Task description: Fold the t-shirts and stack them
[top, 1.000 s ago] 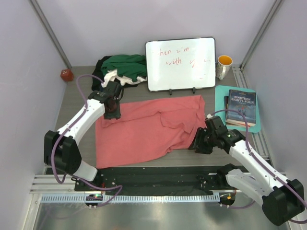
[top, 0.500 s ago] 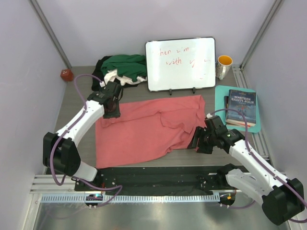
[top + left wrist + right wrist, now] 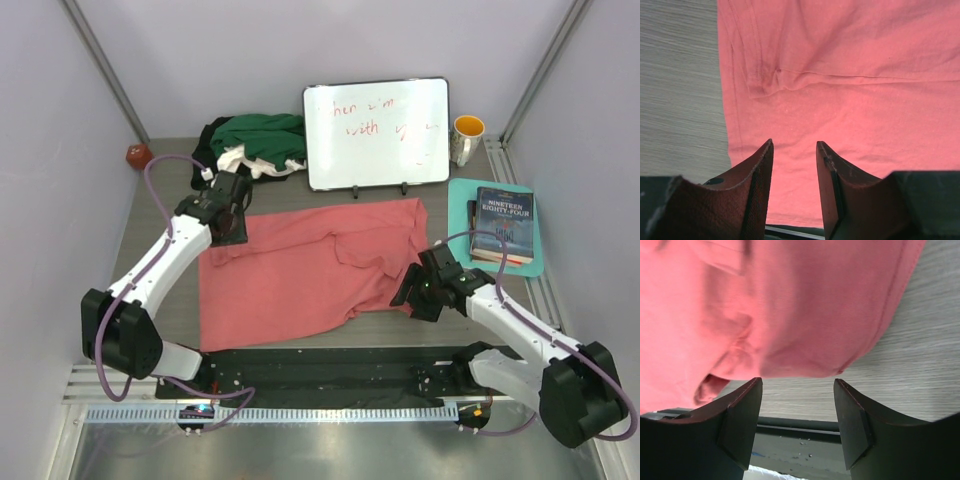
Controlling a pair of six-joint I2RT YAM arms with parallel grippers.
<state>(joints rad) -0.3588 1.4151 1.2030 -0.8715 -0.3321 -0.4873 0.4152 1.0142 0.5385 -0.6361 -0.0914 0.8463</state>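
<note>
I am working on the pink shirt (image 3: 300,270). It lies spread out in the middle of the table (image 3: 375,330). My left gripper (image 3: 232,222) hangs over its far left corner, a little open and holding nothing. My right gripper (image 3: 405,292) is at the near right edge, partly open and empty too. I think the fold comes next, so both must pinch the cloth. The right side is bunched up and may get in the way. The other shirts (image 3: 255,140) sit in a heap behind, beside the white board (image 3: 377,132). The mug (image 3: 467,138) and book (image 3: 503,225) are off to the right.
</note>
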